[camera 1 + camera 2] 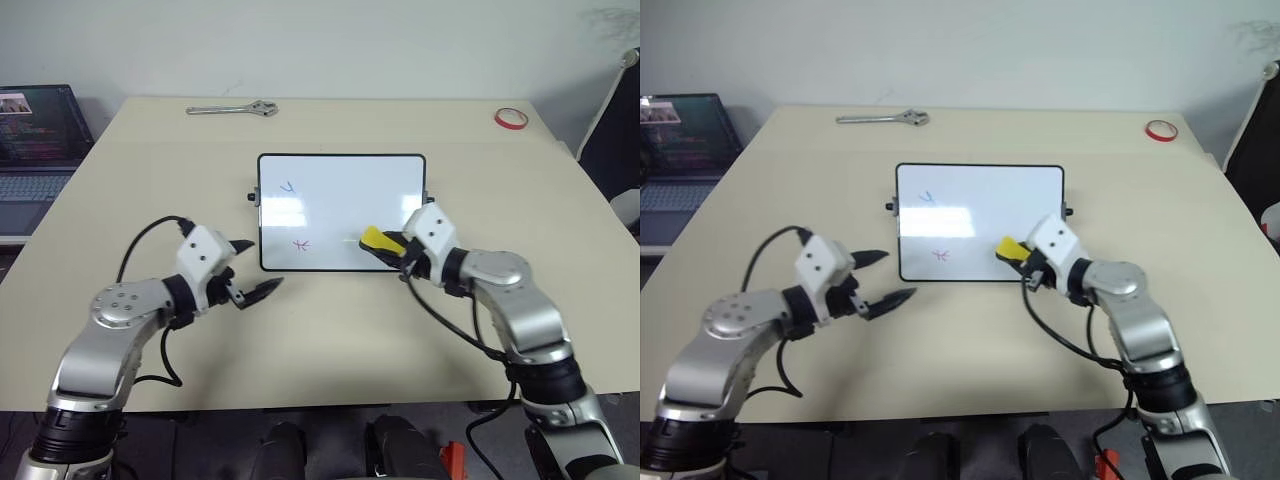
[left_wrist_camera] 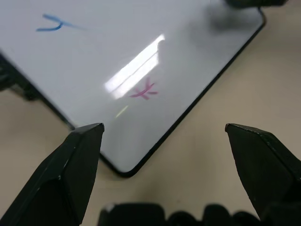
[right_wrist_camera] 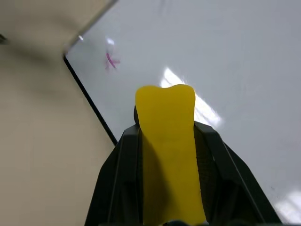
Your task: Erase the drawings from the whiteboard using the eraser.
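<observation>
Beige table (image 1: 330, 330): whiteboard (image 1: 340, 190) centre; right gripper (image 1: 392, 246) clamps eraser (image 1: 377, 239) over board's near-right corner; left gripper (image 1: 252, 270) wide.

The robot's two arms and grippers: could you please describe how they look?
Both arms are silver-grey metal with black joint bands and looping black cables. Each wrist carries a white boxy housing. The left gripper and right gripper each have two black, tapering, pointed fingers.

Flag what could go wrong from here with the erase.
1. The left gripper is open and off the whiteboard, so nothing pins it; a wipe may push it across the table.
2. The right gripper clamps the eraser with much of it sticking out; pressing down could twist it in the grip.
3. The pink star and blue mark sit apart, so one pass could miss one.
</observation>
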You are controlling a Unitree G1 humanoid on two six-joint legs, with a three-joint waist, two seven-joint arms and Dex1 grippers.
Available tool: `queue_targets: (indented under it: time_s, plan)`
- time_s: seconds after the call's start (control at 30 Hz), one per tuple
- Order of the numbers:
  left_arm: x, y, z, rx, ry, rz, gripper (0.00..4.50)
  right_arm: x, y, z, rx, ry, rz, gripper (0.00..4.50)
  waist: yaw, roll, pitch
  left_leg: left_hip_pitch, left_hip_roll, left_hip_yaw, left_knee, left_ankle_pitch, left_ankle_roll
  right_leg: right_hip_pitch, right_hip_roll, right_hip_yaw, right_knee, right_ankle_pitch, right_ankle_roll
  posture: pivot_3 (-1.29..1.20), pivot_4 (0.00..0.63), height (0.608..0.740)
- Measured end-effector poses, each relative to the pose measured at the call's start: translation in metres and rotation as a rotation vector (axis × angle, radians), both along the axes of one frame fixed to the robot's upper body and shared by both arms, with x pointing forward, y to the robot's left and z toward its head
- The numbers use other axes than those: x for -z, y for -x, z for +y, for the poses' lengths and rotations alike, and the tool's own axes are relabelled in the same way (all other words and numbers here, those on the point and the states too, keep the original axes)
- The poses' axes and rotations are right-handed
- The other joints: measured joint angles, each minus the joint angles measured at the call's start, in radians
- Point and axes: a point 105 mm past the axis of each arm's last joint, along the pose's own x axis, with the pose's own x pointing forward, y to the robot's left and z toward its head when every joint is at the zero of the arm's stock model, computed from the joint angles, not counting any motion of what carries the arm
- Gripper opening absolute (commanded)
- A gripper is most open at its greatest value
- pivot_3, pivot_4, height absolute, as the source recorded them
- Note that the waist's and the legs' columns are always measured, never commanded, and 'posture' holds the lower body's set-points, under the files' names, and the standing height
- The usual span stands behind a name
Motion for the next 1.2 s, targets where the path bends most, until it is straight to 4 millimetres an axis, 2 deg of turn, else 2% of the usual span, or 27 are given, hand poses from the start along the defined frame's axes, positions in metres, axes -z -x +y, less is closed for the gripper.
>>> queue_targets:
  time_s: [0.07, 0.13, 0.3, 0.5, 0.63, 0.83, 0.93, 1.07, 1.2]
  plan:
    - [-0.010, -0.003, 0.013, -0.050, 0.024, -0.033, 4.50, -0.001, 0.010, -0.006, -0.001, -0.036, 0.035, 1.11, 0.003, 0.000, 0.000, -0.001, 0.000, 0.000, 0.000, 0.000, 0.000, 0.001, -0.001, -0.001, -0.002, 0.000, 0.000, 0.00, 0.150, 0.740]
    - [-0.015, -0.003, 0.017, -0.066, 0.046, -0.051, 4.50, -0.001, 0.016, -0.011, 0.004, -0.070, 0.052, 1.11, 0.005, 0.000, 0.000, -0.001, 0.000, 0.000, 0.000, 0.000, 0.000, 0.001, -0.002, -0.001, -0.003, 0.000, 0.000, 0.00, 0.150, 0.740]
    - [-0.014, -0.005, 0.021, -0.126, 0.125, -0.046, 4.50, 0.002, 0.022, -0.018, 0.023, -0.109, 0.032, 1.11, 0.005, 0.000, 0.000, 0.000, -0.001, 0.001, 0.000, 0.000, 0.000, 0.001, -0.001, -0.001, -0.002, 0.000, 0.000, 0.00, 0.150, 0.740]
    - [-0.010, -0.004, 0.024, -0.186, 0.181, -0.017, 4.50, 0.007, 0.016, -0.024, 0.096, -0.195, 0.013, 1.11, 0.001, 0.000, 0.000, 0.001, -0.001, 0.002, 0.000, 0.000, 0.000, 0.001, 0.000, 0.000, -0.001, 0.000, 0.000, 0.00, 0.150, 0.740]
    - [-0.014, -0.003, 0.026, -0.213, 0.197, -0.023, 4.50, 0.007, 0.013, -0.021, 0.116, -0.241, 0.010, 1.11, 0.001, 0.000, 0.000, 0.001, -0.001, 0.002, 0.000, 0.000, 0.000, 0.001, 0.000, 0.000, 0.000, 0.000, 0.000, 0.00, 0.150, 0.740]
    - [-0.018, 0.000, 0.025, -0.220, 0.214, -0.017, 4.50, 0.005, 0.014, -0.017, 0.078, -0.192, 0.000, 1.11, 0.001, 0.000, 0.000, 0.001, -0.001, 0.002, 0.001, 0.000, 0.000, 0.002, 0.000, 0.000, 0.000, 0.000, 0.000, 0.00, 0.150, 0.740]
    - [-0.015, 0.002, 0.027, -0.228, 0.199, 0.007, 4.50, -0.007, 0.005, 0.001, 0.030, -0.133, -0.059, 1.11, -0.010, 0.000, 0.000, 0.003, -0.002, 0.004, 0.001, 0.000, 0.000, 0.001, 0.001, 0.002, 0.003, 0.000, 0.000, 0.00, 0.150, 0.740]
    - [-0.014, 0.002, 0.027, -0.216, 0.177, 0.020, 4.50, -0.021, -0.014, 0.038, -0.043, -0.003, -0.182, 1.11, -0.010, 0.000, 0.000, 0.004, -0.002, 0.004, 0.001, 0.000, 0.000, 0.001, 0.002, 0.002, 0.005, 0.000, 0.000, 0.00, 0.150, 0.740]
    - [-0.016, 0.000, 0.026, -0.211, 0.175, 0.017, 4.50, -0.028, -0.034, 0.076, -0.079, 0.034, -0.212, 1.11, -0.010, 0.000, 0.000, 0.003, -0.001, 0.004, 0.001, 0.000, 0.000, 0.000, 0.001, 0.002, 0.005, 0.000, 0.000, 0.00, 0.150, 0.740]
